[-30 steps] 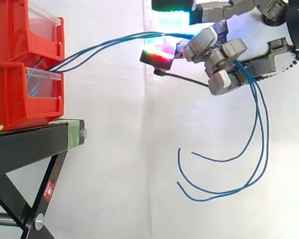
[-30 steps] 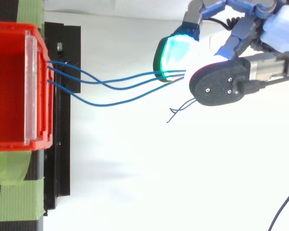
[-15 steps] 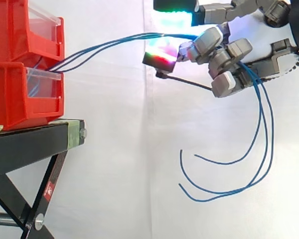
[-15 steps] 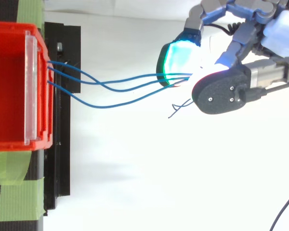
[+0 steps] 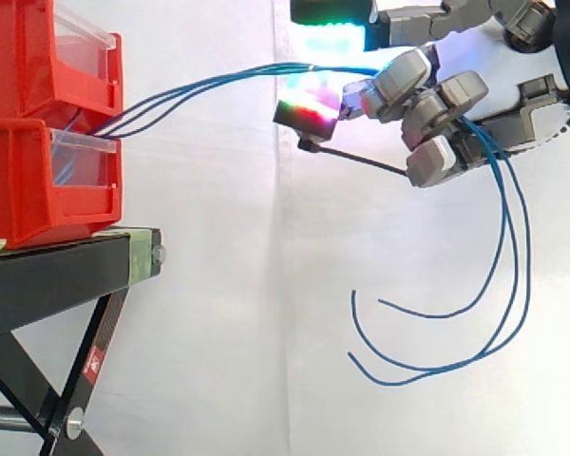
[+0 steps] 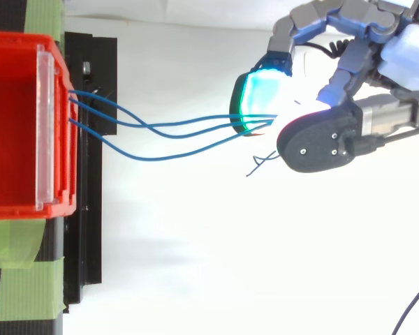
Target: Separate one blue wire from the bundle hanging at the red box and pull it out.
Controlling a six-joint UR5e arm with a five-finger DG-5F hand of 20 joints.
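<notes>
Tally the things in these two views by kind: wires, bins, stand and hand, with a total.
Blue wires: 3
Red bins: 2
Black stand: 1
Hand: 1
Total: 7

You are looking at a robot test lab: stacked red plastic storage bins (image 5: 38, 180) are sitting on a black metal stand (image 5: 47, 280) patched with green tape (image 6: 21, 286), and a plain white curtain (image 5: 218, 361) is hanging behind.
</notes>
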